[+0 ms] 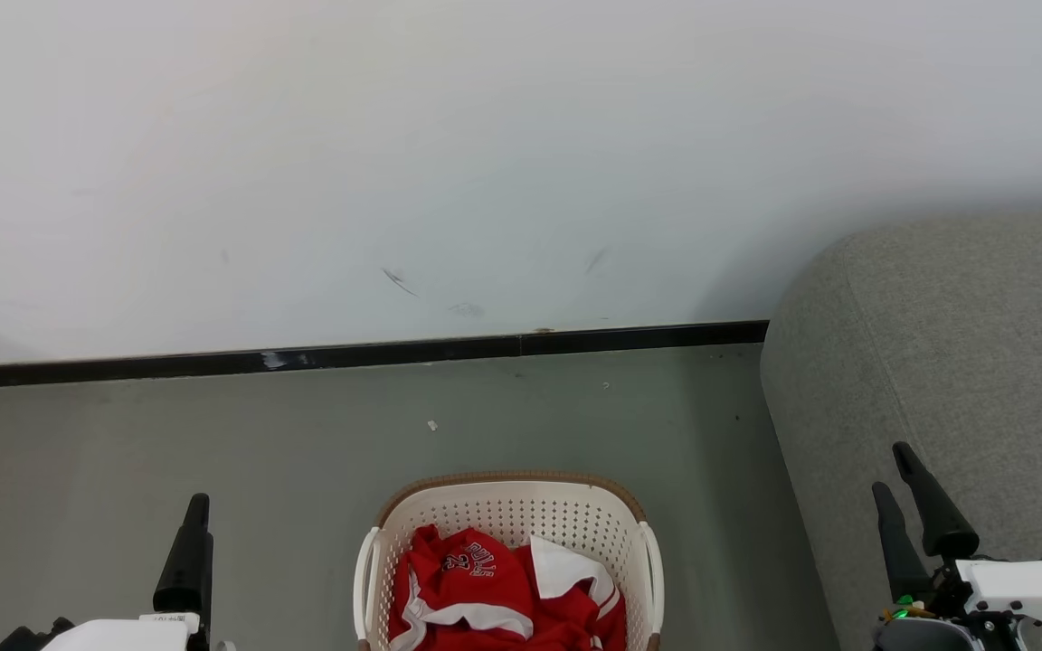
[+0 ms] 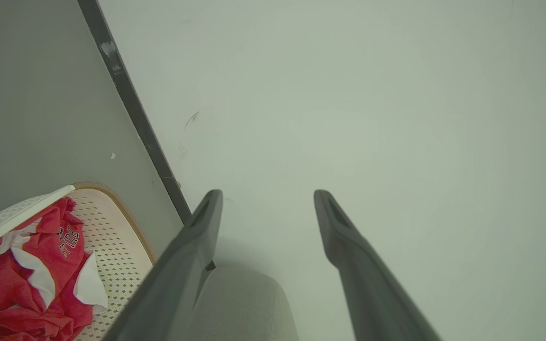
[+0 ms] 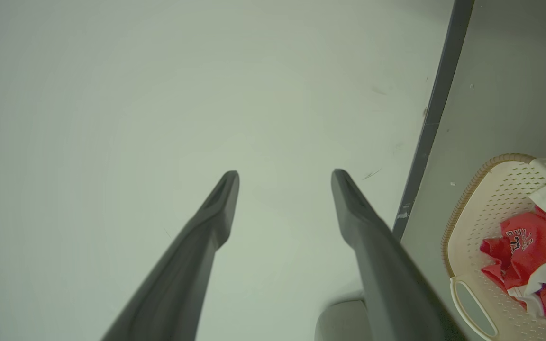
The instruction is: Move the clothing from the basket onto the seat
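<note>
looking down, you see the clothing (image 1: 485, 588) heaped inside the basket (image 1: 512, 508), which stands on the floor (image 1: 213, 434) beside the seat (image 1: 955, 362). your left gripper (image 2: 268, 194) hangs left of the basket, jaws apart and empty; your right gripper (image 1: 892, 468) hangs over the seat, likewise apart, holding nothing.

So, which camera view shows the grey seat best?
The head view. The seat takes up its right side, and the rounded edge and fabric are plain to see. In the left wrist view a rounded grey corner of it sits at the bottom edge. In the right wrist view a smaller piece sits there.
</note>
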`<state>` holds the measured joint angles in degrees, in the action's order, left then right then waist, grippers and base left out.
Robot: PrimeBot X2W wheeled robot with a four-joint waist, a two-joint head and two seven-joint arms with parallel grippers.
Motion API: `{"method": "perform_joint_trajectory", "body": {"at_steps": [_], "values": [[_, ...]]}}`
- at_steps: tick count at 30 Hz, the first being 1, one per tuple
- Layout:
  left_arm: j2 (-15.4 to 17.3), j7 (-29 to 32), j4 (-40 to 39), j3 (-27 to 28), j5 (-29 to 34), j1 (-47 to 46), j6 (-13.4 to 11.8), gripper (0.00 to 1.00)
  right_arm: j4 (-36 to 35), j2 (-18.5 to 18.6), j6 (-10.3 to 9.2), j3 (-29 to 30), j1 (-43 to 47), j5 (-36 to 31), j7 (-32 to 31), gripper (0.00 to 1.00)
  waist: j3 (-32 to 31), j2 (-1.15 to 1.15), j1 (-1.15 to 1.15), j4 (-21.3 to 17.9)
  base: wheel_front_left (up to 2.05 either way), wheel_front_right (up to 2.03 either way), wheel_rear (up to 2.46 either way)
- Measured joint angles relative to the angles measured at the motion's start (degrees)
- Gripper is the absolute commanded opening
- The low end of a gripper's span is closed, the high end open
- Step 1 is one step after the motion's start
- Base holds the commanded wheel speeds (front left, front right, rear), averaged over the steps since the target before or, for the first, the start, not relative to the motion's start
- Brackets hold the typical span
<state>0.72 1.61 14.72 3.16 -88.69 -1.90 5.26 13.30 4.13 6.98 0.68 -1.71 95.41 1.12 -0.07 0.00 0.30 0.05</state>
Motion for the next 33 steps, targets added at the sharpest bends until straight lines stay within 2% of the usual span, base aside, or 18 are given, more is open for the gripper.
{"method": "perform_joint_trajectory", "body": {"at_steps": [9, 17, 25, 33], "values": [[1.4, -1.6, -0.9, -1.0, 4.4, -0.1, 0.0, 1.00, -1.6, 0.4, 0.01, -0.9, 0.0, -2.6, 1.0, 1.00, -0.2, 0.00, 0.17, 0.0, 0.00, 0.00, 0.00], [2.9, -3.7, -1.9, -2.4, 11.1, -0.2, 0.4, 1.00, -3.3, 2.3, 0.01, -2.4, 0.0, -8.4, 2.7, 1.00, -0.3, 0.00, 0.21, 0.1, 0.00, 0.00, 0.00], [3.8, -5.3, -3.1, -4.0, 18.1, -1.2, 0.5, 1.00, -4.2, 4.7, 0.01, -4.7, -0.1, -16.3, 4.5, 1.00, -0.2, 0.00, 0.04, 0.1, 0.00, 0.00, 0.00], [5.4, -6.8, -4.3, -5.7, 28.3, -1.2, 0.5, 1.00, -4.7, 7.0, 0.03, -6.5, -1.2, -25.8, 6.1, 1.00, 0.0, 0.00, -0.15, 0.1, 0.00, 0.00, 0.00]]}}
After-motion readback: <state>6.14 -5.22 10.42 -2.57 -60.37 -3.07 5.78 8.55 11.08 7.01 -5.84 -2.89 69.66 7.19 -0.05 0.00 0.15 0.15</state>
